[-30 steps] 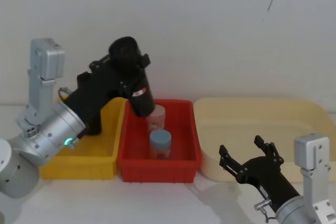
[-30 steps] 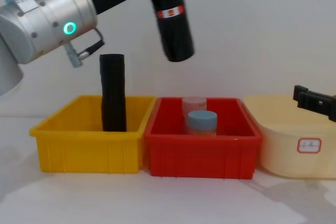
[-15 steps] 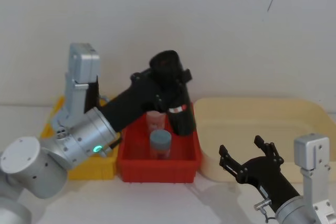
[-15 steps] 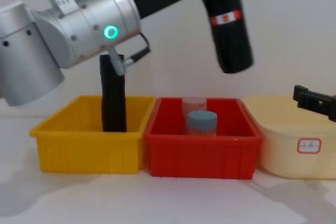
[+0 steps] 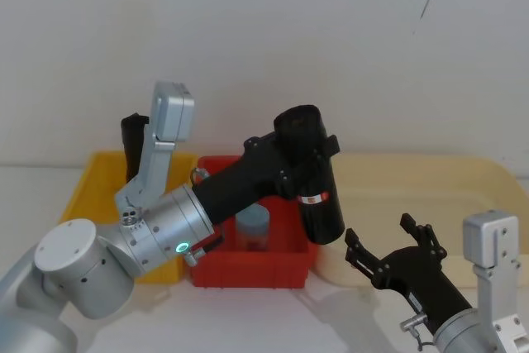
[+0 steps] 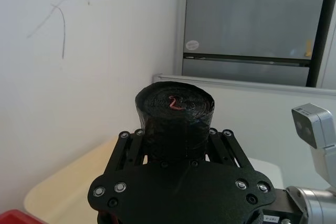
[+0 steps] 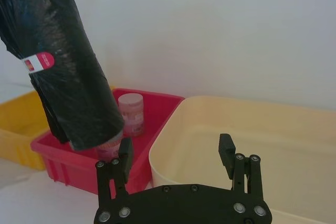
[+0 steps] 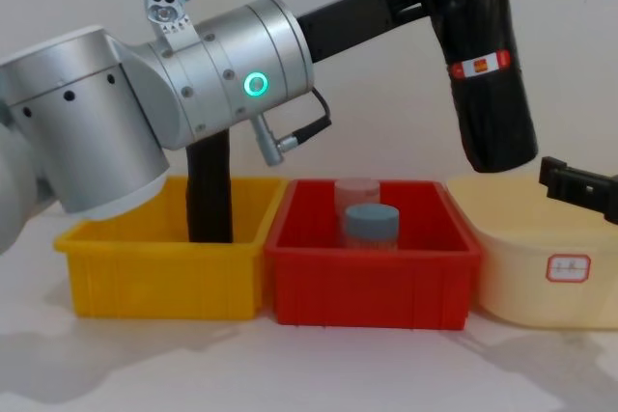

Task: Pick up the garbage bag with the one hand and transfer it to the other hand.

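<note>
head view: my left gripper (image 5: 299,155) is clamped round the upper end of the garbage bag (image 5: 322,208), which hangs tilted in the air over the right edge of the red bin (image 5: 248,269). the right gripper (image 5: 387,236) sits right of the red bin and in front of it, fingers spread wide, empty. chest view: the bag's lower end is above the bin's right rim, clear of it. left wrist view: the roll fills the jaws. right wrist view: the bag is off to one side of the open fingers, not between them. i'd worry that glossy plastic held only at the top swings or slips if i close early, dropping onto the jars (image 7: 130,111) in the red bin. white table (image 8: 290,373) under the red bin, bare white wall (image 5: 248,22) behind.
</note>
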Available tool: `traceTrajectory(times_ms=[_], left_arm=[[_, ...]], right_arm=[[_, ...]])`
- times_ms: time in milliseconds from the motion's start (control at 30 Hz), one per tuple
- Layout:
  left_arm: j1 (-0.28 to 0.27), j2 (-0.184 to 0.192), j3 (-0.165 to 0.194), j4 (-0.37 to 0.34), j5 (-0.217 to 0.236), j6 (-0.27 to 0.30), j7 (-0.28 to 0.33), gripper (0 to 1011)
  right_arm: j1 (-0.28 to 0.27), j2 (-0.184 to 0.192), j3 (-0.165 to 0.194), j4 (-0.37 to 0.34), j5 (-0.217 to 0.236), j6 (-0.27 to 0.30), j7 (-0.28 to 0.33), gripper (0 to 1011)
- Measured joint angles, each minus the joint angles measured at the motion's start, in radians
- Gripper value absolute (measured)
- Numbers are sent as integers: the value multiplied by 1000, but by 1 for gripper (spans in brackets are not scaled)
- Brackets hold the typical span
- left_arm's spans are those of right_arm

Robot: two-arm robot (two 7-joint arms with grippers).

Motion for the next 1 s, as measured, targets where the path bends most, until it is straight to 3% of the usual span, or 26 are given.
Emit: traceTrajectory(times_ms=[533,1000], left_arm=[[-8,0,23,16,-24,22,-8,450],[-10,2,30,20,-29,29,-9,448]], right_arm=[[-2,6,1,-6,-6,2,3,1000],[-52,83,30,-95,-28,40,50,1000]])
